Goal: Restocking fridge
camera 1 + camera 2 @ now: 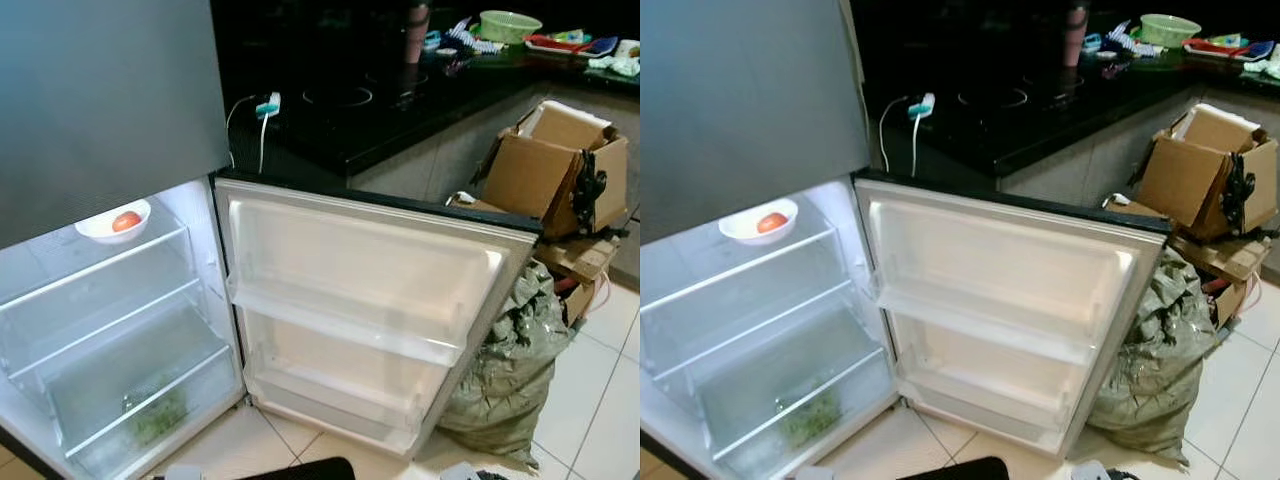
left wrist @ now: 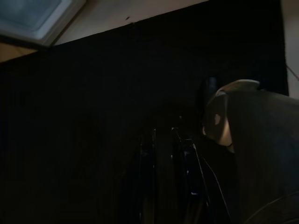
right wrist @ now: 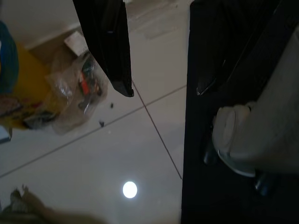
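While the fridge door (image 1: 370, 300) stands wide open, the scene reads like this:

Fridge (image 1: 100, 100): grey outside, its lower compartment lit and open, seen from above by the head camera.
Bowl (image 1: 112, 222): white, on the top glass shelf (image 1: 100, 265) inside the fridge, toward the back.
Tomato (image 1: 126, 221): a red-orange round fruit lying in the bowl; it may be a tomato, I cannot be sure.
Drawer (image 1: 140, 400): clear, at the bottom of the fridge, with something green (image 1: 158, 418) inside.
Door shelves (image 1: 345, 325): white racks on the inside of the open door.
Counter (image 1: 400, 100): dark, behind the door, with a white charger and cable (image 1: 266, 106) at its near corner and a green basin (image 1: 509, 24) further back.
Boxes (image 1: 555, 165): cardboard, stacked on the floor to the right of the door.
Sack (image 1: 510, 370): grey-green, slumped on the tiled floor (image 1: 600, 400) just beside the door's outer edge.
Right gripper (image 3: 159, 88): hangs over the pale tiles, its two black fingers (image 3: 114, 51) spread apart with nothing between them; a clear plastic bag (image 3: 77, 93) lies on the floor beyond.
Left gripper (image 2: 166, 177): hangs in deep shade; I cannot tell how its fingers stand.
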